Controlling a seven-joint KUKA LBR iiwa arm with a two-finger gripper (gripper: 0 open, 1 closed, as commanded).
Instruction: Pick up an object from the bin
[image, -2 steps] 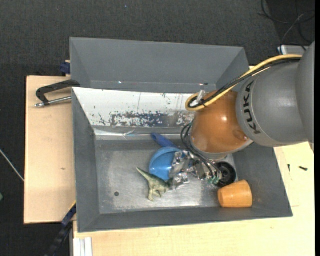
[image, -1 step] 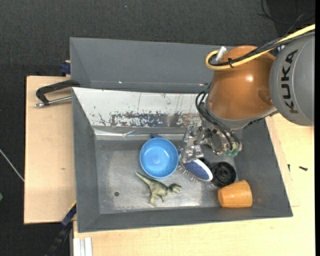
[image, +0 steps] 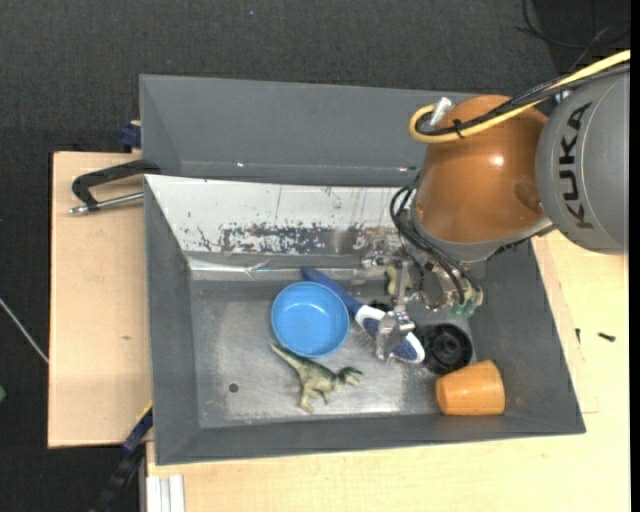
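Note:
My gripper (image: 393, 333) hangs low in the right half of the bin, directly over a long blue and white brush (image: 409, 350) on the floor. It seems to touch the brush, but I cannot make out a grasp. A black round ring-shaped thing (image: 448, 347) lies just right of the brush. A blue bowl (image: 310, 318) sits just left of the gripper, mouth up.
An orange cup (image: 470, 388) lies on its side at the front right. A green dinosaur figure (image: 318, 379) lies in front of the bowl. The brush's blue handle (image: 320, 277) pokes out behind the bowl. The arm's orange cover hides the bin's back right.

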